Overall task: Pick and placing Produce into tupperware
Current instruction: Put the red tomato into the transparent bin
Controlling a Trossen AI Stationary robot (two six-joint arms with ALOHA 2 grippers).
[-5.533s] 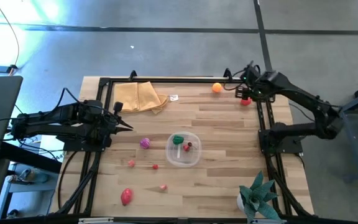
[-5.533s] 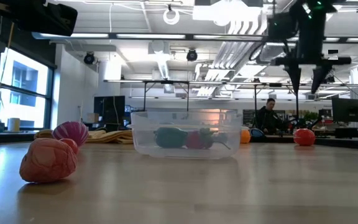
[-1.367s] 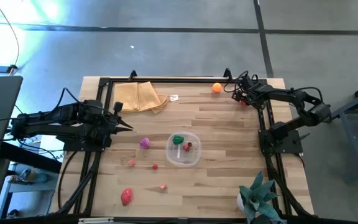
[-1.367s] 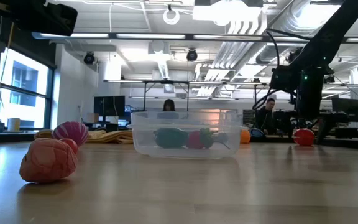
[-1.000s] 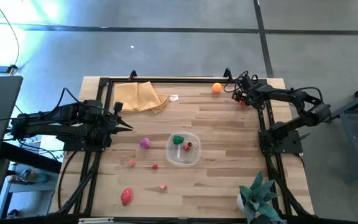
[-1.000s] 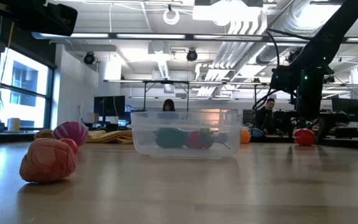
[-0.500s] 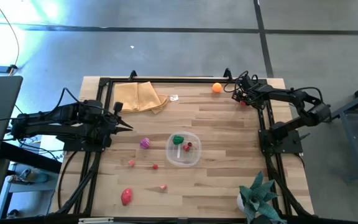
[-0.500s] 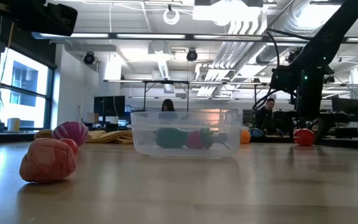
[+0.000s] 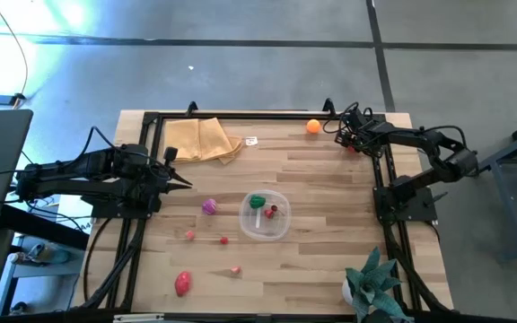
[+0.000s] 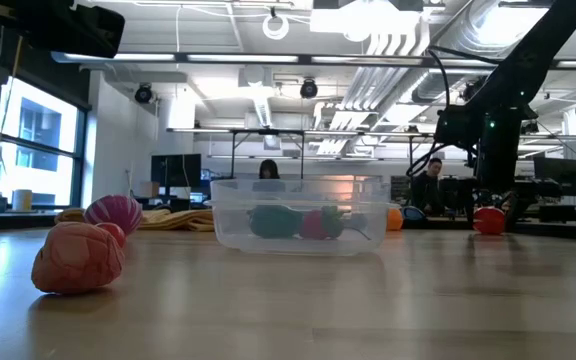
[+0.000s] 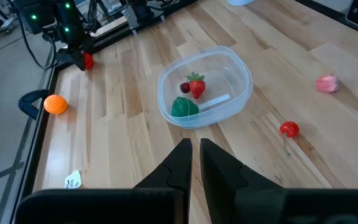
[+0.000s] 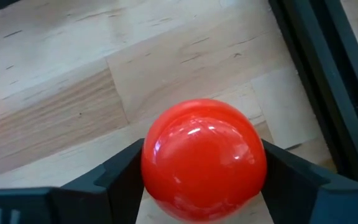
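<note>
My right gripper (image 9: pixel 352 140) is down at the far right corner of the table (image 9: pixel 330 193), right against the black frame rail (image 9: pixel 386 166). Fingers (image 12: pixel 120 171) sit on either side of the glossy red ball (image 12: pixel 202 158), touching it. I'd call it a finished grip, not one being made. The ball looks to rest on the wood, not lifted.

Left gripper (image 11: pixel 194 158) is parked at the left edge, fingers pressed together, nothing in them.

The tupperware (image 9: pixel 265 216) is mid-table, toward the near edge, well apart from the ball. It holds a green piece (image 11: pixel 184 107), a strawberry (image 11: pixel 195 85) and a small dark red bit. Loose produce: the orange fruit (image 9: pixel 313 126) at the far edge, just beside my right gripper; the magenta one (image 9: pixel 209 206) left of the tub; small red and pink ones toward the near left.

Doing this step well:
- The ball is round and slick, so it could squirt out. Close slowly, with the fingers centred on its widest part.
- Lift straight up first; the rail is just beside it.
- Confirm the ball comes up with the fingers before travelling.
- Approach the tub from above, clear of the rim, and release low over a bare patch so it doesn't bounce out.
</note>
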